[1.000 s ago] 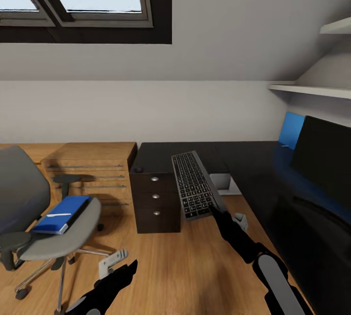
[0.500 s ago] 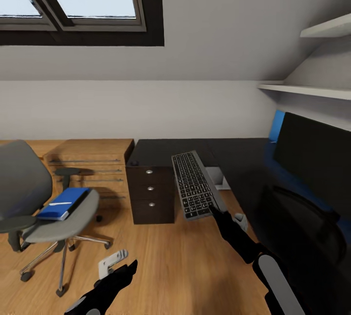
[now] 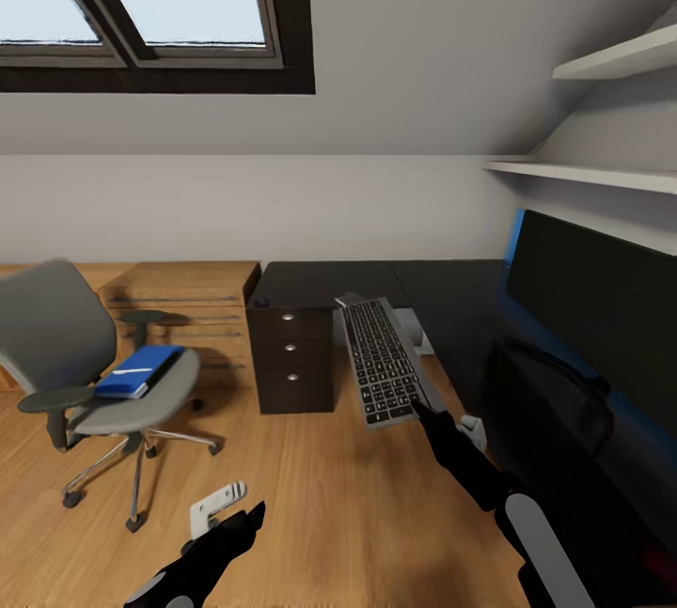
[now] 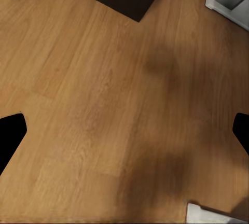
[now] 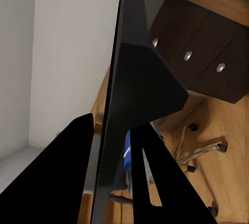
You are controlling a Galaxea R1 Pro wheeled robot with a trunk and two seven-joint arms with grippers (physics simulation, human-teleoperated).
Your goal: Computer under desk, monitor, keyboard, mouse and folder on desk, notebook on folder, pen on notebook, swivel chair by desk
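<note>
My right gripper [image 3: 419,407] is shut on the near end of the slim dark keyboard [image 3: 381,362], which it holds in the air, tilted, in front of the black desk [image 3: 320,281]. The right wrist view shows the keyboard [image 5: 116,105] edge-on between the fingers [image 5: 78,182]. On the right part of the desk stands the black monitor [image 3: 592,293]. The grey swivel chair [image 3: 56,335] is on the floor at the left, and the blue folder [image 3: 139,371] lies on its seat. My left gripper [image 3: 226,506] hangs open and low over the wooden floor [image 4: 114,89].
A dark drawer unit [image 3: 294,359] stands under the desk's left end, with a low oak chest of drawers beside it against the wall. White wall shelves [image 3: 602,176] run above the monitor. Open floor lies between the chair and the desk.
The whole picture has shifted, so the camera has moved: more of the monitor shows and the chair looks farther off. The keyboard stays in my right gripper, and the left gripper has kept its place.
</note>
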